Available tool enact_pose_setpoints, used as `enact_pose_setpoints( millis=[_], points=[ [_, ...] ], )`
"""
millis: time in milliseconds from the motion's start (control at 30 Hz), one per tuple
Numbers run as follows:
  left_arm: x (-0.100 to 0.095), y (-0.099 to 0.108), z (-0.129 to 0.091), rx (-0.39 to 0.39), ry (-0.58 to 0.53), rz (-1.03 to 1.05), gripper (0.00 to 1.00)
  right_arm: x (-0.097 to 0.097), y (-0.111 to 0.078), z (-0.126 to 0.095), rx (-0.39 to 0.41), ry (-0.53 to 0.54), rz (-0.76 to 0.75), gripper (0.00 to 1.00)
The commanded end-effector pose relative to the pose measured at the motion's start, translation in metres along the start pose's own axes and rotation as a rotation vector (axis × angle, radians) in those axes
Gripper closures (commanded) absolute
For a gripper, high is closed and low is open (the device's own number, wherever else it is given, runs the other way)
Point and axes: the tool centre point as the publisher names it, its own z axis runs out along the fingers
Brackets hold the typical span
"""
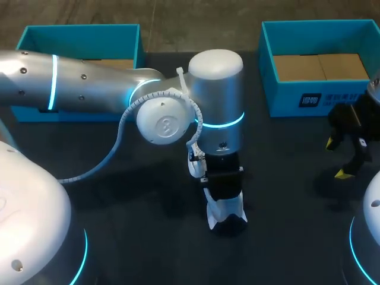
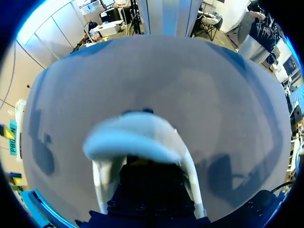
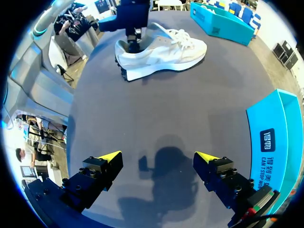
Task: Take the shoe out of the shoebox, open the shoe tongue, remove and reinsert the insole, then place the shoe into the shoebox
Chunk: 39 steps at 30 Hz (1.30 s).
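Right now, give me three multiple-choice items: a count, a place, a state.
1. How many blue boxes show in the head view? A one B two C four
2. Where is the shoe? A in a blue box B on the table C on the floor
3. The right gripper is: A open B shut on the shoe C shut on an insole
Key: 1 B, one far left, one far right; 2 B, its sole rests on the table; 3 A, its yellow tips stand apart, nothing between.
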Motion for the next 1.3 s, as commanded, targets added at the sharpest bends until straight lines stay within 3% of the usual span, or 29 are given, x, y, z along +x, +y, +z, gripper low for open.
enact_pose_setpoints(
  millis=[33,167,633,967,1167,1233,1300],
  points=[
    [-0.004,0.009,0.012,-0.013,0.013,-0.017,1.00,0.001,0.001,0.000,0.003,-0.002,0.001,0.00],
    [-0.002,0.012,0.013,-0.011,0.020,-0.029,1.00,0.001,0.001,0.000,0.003,-0.002,0.001,0.00],
    [0.002,-0.002,-0.038,-0.045,-0.037,0.000,1.00,0.001,0.001,0.000,0.003,-0.002,0.001,0.00],
    [-0.005,0.023,-0.038,-0.087,-0.013,-0.034,1.00,0.001,0.001,0.000,0.003,-0.002,0.001,0.00],
    [-0.007,0.025,-0.042,-0.088,-0.010,-0.045,1.00,0.001,0.001,0.000,0.003,-0.002,0.001,0.00],
    [-0.005,0.025,-0.043,-0.093,-0.004,-0.052,0.91,0.001,0.001,0.000,0.003,-0.002,0.001,0.00],
    [-0.002,0.024,-0.046,-0.096,-0.001,-0.059,0.90,0.001,0.001,0.000,0.003,-0.002,0.001,0.00]
  ],
)
